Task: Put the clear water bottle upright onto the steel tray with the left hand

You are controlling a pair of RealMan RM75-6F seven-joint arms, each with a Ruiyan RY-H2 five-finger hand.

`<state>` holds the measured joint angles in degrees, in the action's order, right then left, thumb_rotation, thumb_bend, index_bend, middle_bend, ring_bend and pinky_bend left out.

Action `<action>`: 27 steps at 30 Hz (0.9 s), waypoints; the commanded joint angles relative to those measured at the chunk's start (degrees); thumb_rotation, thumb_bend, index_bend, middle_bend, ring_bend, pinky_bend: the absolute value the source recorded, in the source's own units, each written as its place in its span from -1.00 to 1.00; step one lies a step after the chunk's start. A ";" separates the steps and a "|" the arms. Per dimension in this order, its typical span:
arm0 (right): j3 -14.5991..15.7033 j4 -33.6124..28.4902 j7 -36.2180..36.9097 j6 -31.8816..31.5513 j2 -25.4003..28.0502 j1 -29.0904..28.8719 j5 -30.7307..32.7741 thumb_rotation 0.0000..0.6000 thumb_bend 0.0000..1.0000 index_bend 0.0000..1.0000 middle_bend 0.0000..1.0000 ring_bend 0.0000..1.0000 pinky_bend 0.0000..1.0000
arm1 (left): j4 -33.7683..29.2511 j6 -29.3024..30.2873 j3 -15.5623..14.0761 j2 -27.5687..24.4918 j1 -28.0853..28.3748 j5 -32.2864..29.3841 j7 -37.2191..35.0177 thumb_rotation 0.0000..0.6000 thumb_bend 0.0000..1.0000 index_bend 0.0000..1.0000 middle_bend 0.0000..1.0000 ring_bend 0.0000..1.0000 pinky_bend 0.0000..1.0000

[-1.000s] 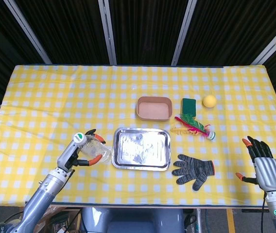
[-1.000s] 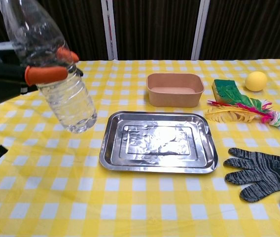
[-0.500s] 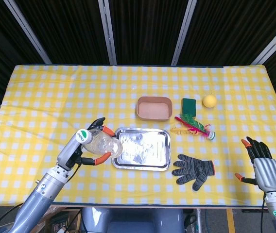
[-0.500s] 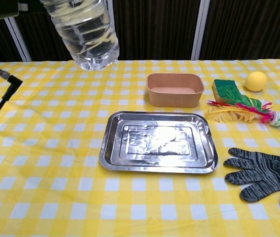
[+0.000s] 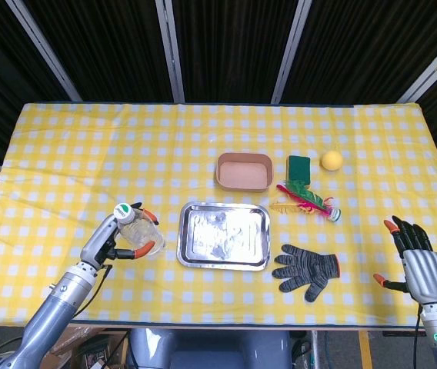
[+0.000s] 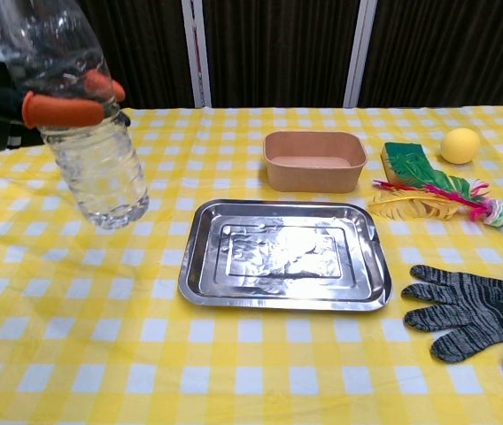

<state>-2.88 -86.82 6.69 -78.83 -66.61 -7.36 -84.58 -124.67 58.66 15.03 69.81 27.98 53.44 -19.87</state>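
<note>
Orange-tipped fingers (image 6: 61, 108) of the left hand (image 5: 115, 240) wrap round the upper body of the clear water bottle (image 6: 79, 124), clamped on it. The bottle hangs in the air, nearly upright with a slight tilt: its long axis runs close to vertical, cap (image 5: 125, 209) up, base down. It sits above the yellow checked table (image 5: 80, 154) near the front edge, just left of the steel tray (image 5: 224, 236) and not over it. The right hand (image 5: 417, 260) is at the table's front right corner, fingers spread apart, holding nothing. A grey knit glove (image 5: 308, 267) lies beside the tray's right edge.
</note>
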 commanded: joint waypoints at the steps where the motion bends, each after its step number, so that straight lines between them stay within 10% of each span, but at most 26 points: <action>1: 0.06 0.02 -0.14 0.19 -0.10 -0.07 0.00 1.00 -0.90 -0.89 -1.00 -1.00 -1.00 | 5.18 -0.97 -1.86 2.27 -1.09 1.68 -2.21 1.00 -0.16 -0.04 -0.13 -1.00 -1.00; 20: -0.25 1.04 -0.40 1.44 -0.69 -0.64 0.99 1.00 -0.90 -0.89 -1.00 -1.00 -1.00 | 12.66 2.38 5.11 26.67 13.01 -7.16 14.06 1.00 -0.15 -0.02 -0.12 -1.00 -1.00; 27: -0.19 0.89 0.71 0.67 -0.11 -0.22 0.67 1.00 -0.90 -0.89 -1.00 -1.00 -1.00 | 7.57 4.03 4.43 21.60 10.37 -7.39 14.91 1.00 -0.14 -0.02 -0.12 -1.00 -1.00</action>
<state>-3.09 -85.88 7.35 -78.12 -66.77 -7.62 -83.85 -114.77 61.58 20.13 94.68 40.14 44.64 -5.22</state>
